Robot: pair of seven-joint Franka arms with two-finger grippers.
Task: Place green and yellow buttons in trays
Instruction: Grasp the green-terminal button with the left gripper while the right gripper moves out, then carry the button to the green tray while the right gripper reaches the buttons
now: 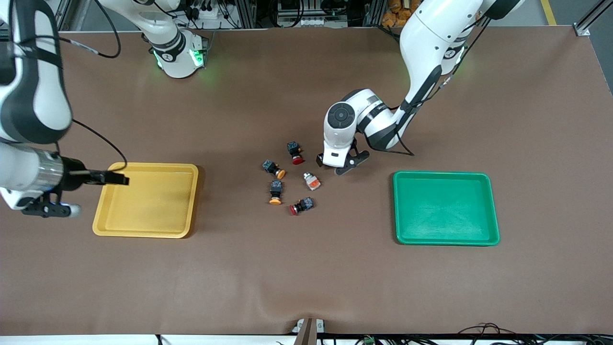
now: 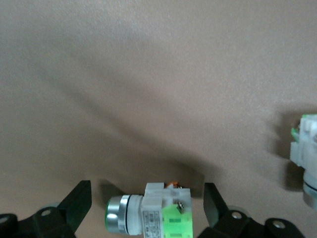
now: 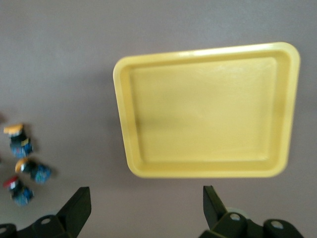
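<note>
My left gripper [image 1: 341, 166] is low at the table beside the cluster of buttons. In the left wrist view it [image 2: 147, 185] is open, with a light-grey button with a green face [image 2: 148, 214] lying on its side between the fingers. That button is hidden in the front view. A light-grey button with an orange face [image 1: 311, 180] and two black buttons with orange-yellow caps [image 1: 274, 168] [image 1: 275, 191] lie on the table. The yellow tray [image 1: 146, 230] and the green tray [image 1: 445, 239] hold nothing. My right gripper [image 3: 146, 191] is open and empty, high beside the yellow tray [image 3: 124, 114].
Two black buttons with red caps [image 1: 295, 152] [image 1: 301, 206] lie in the same cluster. A second light-grey button [image 2: 308, 148] shows at the edge of the left wrist view. The brown table cover lies smooth near the front edge.
</note>
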